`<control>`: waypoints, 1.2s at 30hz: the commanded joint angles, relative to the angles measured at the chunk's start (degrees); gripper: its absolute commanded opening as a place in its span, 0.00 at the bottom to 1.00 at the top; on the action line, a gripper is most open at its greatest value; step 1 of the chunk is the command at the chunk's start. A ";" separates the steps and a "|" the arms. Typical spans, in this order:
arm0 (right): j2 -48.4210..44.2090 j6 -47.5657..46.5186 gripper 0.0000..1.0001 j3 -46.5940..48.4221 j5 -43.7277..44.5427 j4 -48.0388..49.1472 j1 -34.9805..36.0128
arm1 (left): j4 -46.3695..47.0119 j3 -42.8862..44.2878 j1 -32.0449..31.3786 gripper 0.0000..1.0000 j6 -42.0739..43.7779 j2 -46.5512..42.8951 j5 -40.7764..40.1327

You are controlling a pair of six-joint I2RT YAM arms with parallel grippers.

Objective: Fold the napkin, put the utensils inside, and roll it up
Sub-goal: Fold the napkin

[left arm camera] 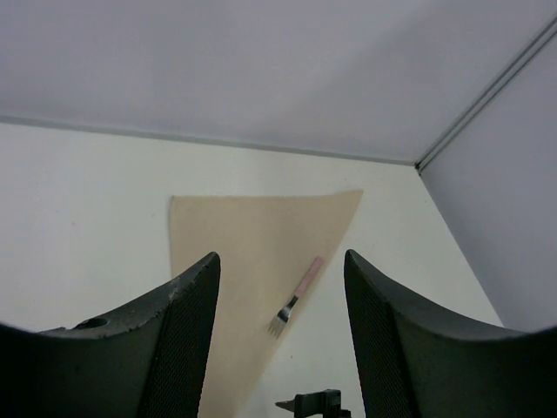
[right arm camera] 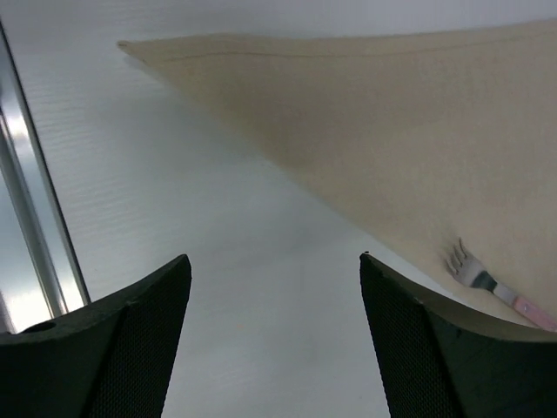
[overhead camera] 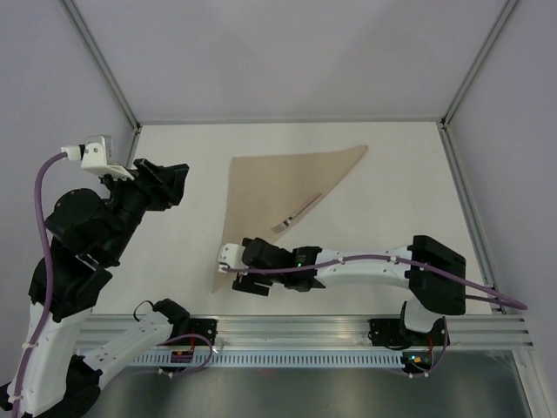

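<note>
Beige cloth, the napkin point(overhead camera: 283, 187), lay folded into a triangle mid-frame, with a fork point(overhead camera: 298, 215) on its slanted right edge. You looked past the fold and into placing utensils, and rolling would next need a grip on a corner. Your left gripper point(left arm camera: 278, 270), at far left, and right gripper point(right arm camera: 274, 261), beside the napkin's bottom tip, gaped empty; no container showed

White table point(overhead camera: 392, 226), triangular napkin point(overhead camera: 270, 192), fork point(overhead camera: 298, 214) at edge

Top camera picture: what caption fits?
A fork rests at the slanted edge of a napkin folded into a triangle.
</note>
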 commanded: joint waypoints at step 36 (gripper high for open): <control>25.69 -15.32 0.66 7.05 13.35 31.01 13.71 | -10.57 -0.45 0.00 0.64 0.45 -4.11 -4.91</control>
